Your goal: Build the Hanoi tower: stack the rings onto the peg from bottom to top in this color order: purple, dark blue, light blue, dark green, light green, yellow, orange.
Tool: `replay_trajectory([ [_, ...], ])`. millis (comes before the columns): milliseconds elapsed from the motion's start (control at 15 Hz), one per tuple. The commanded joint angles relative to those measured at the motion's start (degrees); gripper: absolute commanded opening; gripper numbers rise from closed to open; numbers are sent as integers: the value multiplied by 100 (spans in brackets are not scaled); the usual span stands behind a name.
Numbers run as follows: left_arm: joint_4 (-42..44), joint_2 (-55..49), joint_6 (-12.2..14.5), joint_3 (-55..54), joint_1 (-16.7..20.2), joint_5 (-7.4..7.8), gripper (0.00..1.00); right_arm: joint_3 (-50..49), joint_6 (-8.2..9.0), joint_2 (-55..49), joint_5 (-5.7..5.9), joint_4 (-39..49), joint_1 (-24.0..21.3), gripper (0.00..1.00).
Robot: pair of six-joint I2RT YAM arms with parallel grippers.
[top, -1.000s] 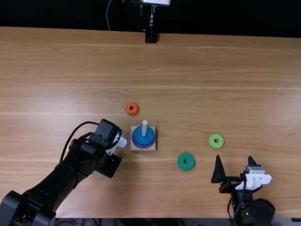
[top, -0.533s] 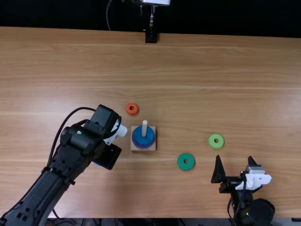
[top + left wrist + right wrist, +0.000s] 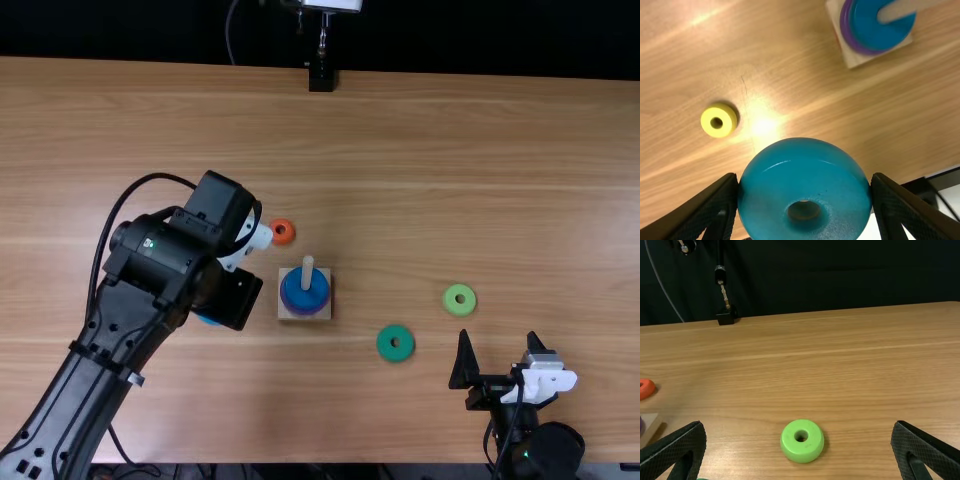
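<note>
A round light blue ring (image 3: 805, 172) is squeezed by the left hand (image 3: 230, 297), near the wooden peg (image 3: 307, 272). There, a purple ring (image 3: 844, 25) is topped by a dark blue ring (image 3: 303, 296). The right hand (image 3: 498, 335) is spread apart.

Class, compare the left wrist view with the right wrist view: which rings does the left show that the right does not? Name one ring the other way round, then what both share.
Left wrist view: the yellow ring, the dark blue ring on the peg, and the light blue ring in the left pincer.
Right wrist view: the light green ring.
Both: the purple ring, the wooden base, the table.
</note>
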Motion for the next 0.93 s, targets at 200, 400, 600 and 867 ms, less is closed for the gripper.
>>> replay_trajectory([
  [200, -92, 671, -357, 1233, -215, 75, 0, -287, -23, -73, 52, -462, -69, 100],
  [400, -29, 978, -526, 1593, -461, 75, 0, -287, -23, -73, 52, -462, -69, 100],
  [600, 34, 1251, -800, 1830, -654, 75, 0, -287, -23, -73, 52, -462, -69, 100],
  [867, 477, 1392, -906, 1839, -874, 75, 0, -287, -23, -73, 52, -462, -69, 100],
])
